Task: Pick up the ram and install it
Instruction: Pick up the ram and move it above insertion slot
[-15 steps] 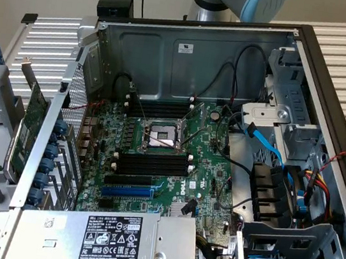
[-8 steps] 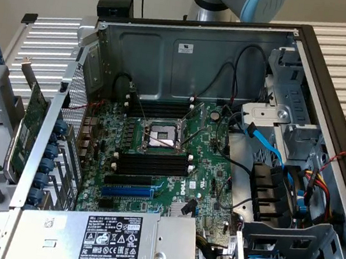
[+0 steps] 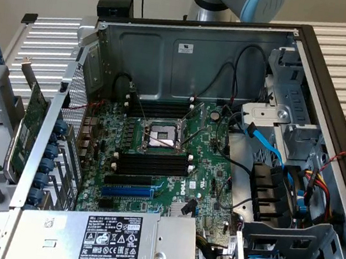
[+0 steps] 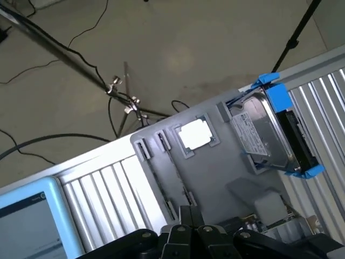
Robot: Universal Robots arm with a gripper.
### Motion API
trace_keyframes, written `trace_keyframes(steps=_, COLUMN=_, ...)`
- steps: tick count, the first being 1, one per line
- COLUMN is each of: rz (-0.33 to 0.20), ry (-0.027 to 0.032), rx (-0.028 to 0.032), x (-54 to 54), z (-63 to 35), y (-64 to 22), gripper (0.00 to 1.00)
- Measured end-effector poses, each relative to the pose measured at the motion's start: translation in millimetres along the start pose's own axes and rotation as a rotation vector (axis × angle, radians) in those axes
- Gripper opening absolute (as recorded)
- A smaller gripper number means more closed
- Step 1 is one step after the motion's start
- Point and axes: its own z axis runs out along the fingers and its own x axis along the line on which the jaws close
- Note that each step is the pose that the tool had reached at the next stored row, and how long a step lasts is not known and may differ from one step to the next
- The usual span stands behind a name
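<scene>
the black gripper (image 4: 188, 221) has its jaws shut, empty-looking, over a grey plastic tray (image 4: 215, 172); where the ram lies from them, can't tell.

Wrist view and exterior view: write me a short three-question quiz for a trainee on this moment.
1. True or false: the hard drive sits in a blue bracket.
2. What sits at the middle of the motherboard? A a processor socket, B a fan, C a hard drive.
3. Fill in: the gripper is ___ (open or shut).
Key: 1 true; 2 A; 3 shut.
</scene>
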Motion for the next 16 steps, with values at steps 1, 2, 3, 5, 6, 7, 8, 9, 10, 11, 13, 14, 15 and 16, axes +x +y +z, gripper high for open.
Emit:
trace_keyframes(steps=1, rz=-0.014, ry=0.0014, rx=-0.0012, x=-0.1, z=0.0, y=-0.1, gripper=0.11)
trace_keyframes(steps=2, rz=-0.028, ry=0.0025, rx=-0.0022, x=-0.1, z=0.0, y=-0.1, gripper=0.11)
trace_keyframes(steps=3, rz=-0.044, ry=0.0035, rx=-0.0025, x=-0.1, z=0.1, y=-0.2, gripper=0.11)
trace_keyframes(steps=5, rz=-0.08, ry=0.0059, rx=-0.0027, x=0.0, z=0.0, y=-0.3, gripper=0.11)
trace_keyframes(steps=6, rz=-0.098, ry=0.007, rx=-0.0027, x=-0.1, z=0.0, y=-0.4, gripper=0.11)
trace_keyframes(steps=7, rz=-0.116, ry=0.008, rx=-0.0027, x=-0.1, z=0.0, y=-0.3, gripper=0.11)
trace_keyframes(steps=8, rz=-0.134, ry=0.0092, rx=-0.0028, x=-0.1, z=0.0, y=-0.3, gripper=0.11)
trace_keyframes(steps=9, rz=-0.154, ry=0.0104, rx=-0.0028, x=-0.1, z=0.0, y=-0.3, gripper=0.11)
trace_keyframes(steps=10, rz=-0.172, ry=0.0115, rx=-0.0029, x=-0.1, z=0.0, y=-0.3, gripper=0.11)
trace_keyframes(steps=11, rz=-0.189, ry=0.0126, rx=-0.003, x=-0.1, z=0.0, y=-0.3, gripper=0.11)
trace_keyframes(steps=13, rz=-0.226, ry=0.0148, rx=-0.003, x=-0.1, z=0.0, y=-0.3, gripper=0.11)
trace_keyframes(steps=14, rz=-0.244, ry=0.0159, rx=-0.003, x=-0.1, z=0.0, y=-0.3, gripper=0.11)
trace_keyframes(steps=15, rz=-0.261, ry=0.017, rx=-0.0031, x=-0.1, z=0.0, y=-0.3, gripper=0.11)
trace_keyframes(steps=16, rz=-0.28, ry=0.0181, rx=-0.0031, x=-0.1, z=0.0, y=-0.3, gripper=0.11)
